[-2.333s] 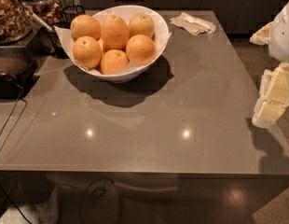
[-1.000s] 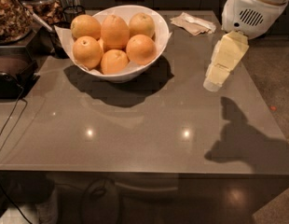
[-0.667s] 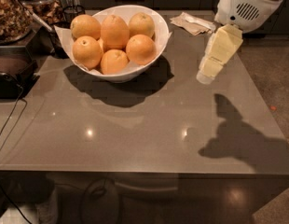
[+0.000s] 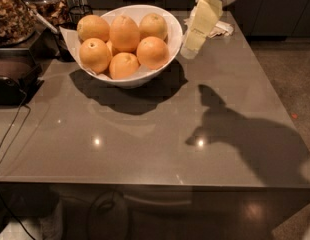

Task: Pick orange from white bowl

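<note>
gripper [image 4: 191, 45] just right of white bowl [image 4: 145, 75] rim | open/shut: can't tell | risk: clips rim, tight-packed fruit blocks orange [image 4: 124, 32]

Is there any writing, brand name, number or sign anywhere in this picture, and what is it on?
No text can be read here.
gripper, just right of the white bowl, above the table: faint marks on its pale side, too blurred to read.
orange and the other fruit: no stickers or labels show.
crumpled paper behind the gripper: nothing legible.
</note>
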`<state>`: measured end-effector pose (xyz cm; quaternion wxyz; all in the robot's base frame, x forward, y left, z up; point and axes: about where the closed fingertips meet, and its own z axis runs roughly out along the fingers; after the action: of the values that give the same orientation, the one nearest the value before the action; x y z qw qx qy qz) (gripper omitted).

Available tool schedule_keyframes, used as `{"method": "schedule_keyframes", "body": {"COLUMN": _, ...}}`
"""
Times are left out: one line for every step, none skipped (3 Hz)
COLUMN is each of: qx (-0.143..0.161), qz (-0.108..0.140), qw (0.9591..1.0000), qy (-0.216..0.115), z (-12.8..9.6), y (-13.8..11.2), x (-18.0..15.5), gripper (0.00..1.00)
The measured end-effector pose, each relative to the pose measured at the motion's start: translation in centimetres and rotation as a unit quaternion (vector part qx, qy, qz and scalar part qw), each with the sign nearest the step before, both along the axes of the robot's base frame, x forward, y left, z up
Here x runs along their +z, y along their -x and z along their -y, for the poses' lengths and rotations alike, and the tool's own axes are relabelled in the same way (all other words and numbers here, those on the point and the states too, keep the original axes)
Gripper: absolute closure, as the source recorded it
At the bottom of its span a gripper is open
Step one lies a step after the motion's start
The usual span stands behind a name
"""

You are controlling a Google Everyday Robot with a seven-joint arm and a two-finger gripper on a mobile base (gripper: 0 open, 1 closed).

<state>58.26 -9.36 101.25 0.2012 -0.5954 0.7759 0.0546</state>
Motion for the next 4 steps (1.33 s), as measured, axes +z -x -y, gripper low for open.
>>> {"method": "schedule_keyframes", "body": {"qx": 0.002, "qz": 0.025, "qw": 0.9996, "qy": -0.014, "z": -0.9, "y": -1.0, "x": 1.7, "gripper": 0.00}}
{"method": "schedule_keyframes", "body": {"qx": -0.004, "qz": 0.038, "qw": 0.9991, "qy": -0.016, "z": -1.3, "y": -1.6, "x": 1.8, "gripper": 0.00}}
{"method": "schedule_keyframes", "body": {"qx": -0.004, "qz": 0.058, "qw": 0.9979, "qy": -0.030, "z": -3.3, "y": -4.1, "x": 2.1, "gripper": 0.00}}
{"method": "schedule_keyframes", "body": {"qx": 0.014, "qz": 0.071, "qw": 0.9971, "qy": -0.025, "z": -6.2, "y": -6.6, "x": 2.2, "gripper": 0.00}}
